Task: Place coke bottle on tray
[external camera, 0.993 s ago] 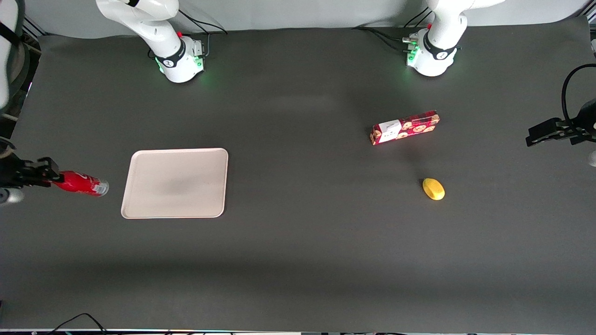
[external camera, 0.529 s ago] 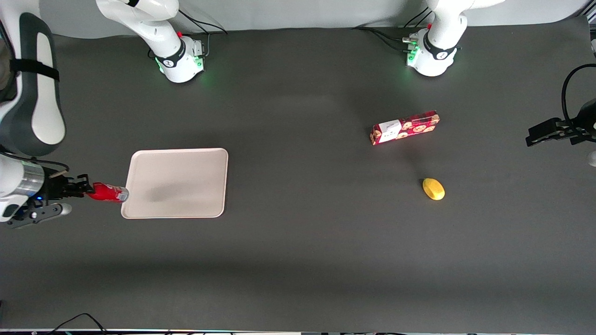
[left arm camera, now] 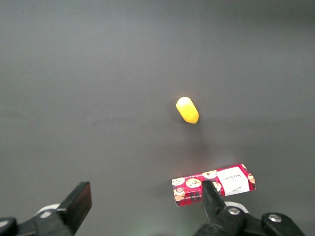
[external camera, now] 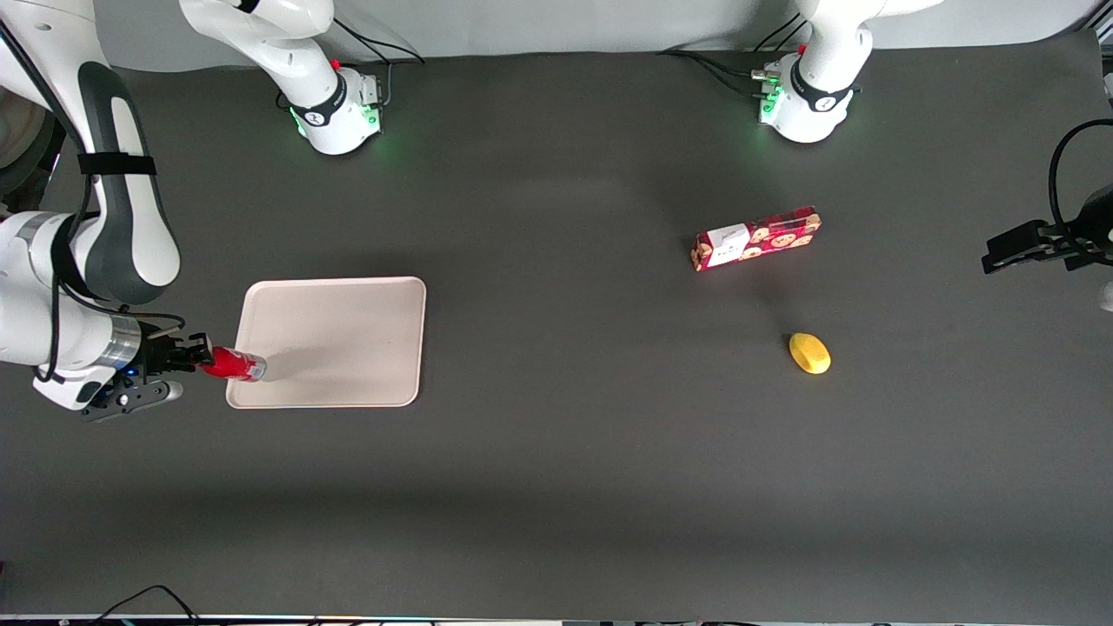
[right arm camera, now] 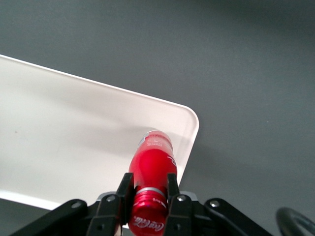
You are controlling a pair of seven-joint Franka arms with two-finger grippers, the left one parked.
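Coke bottle held over tray edge

Surface: dark grey matte table (external camera: 556, 452), pale wall along its farthest edge; two white arm bases with green lights stand there.

Items: cream tray (external camera: 348, 322) toward the working arm's end; red cookie box (external camera: 756, 238) and yellow lemon-like fruit (external camera: 809, 353) toward the parked arm's end, well apart from the tray, the fruit nearer the camera.

End effector: gripper (external camera: 198, 359) (right arm camera: 148, 189), fingers clamped on the neck of the coke bottle (external camera: 231, 363) (right arm camera: 151, 172), just below its cap. Bottle above the tray's corner nearer the camera, silvery base over the rim.
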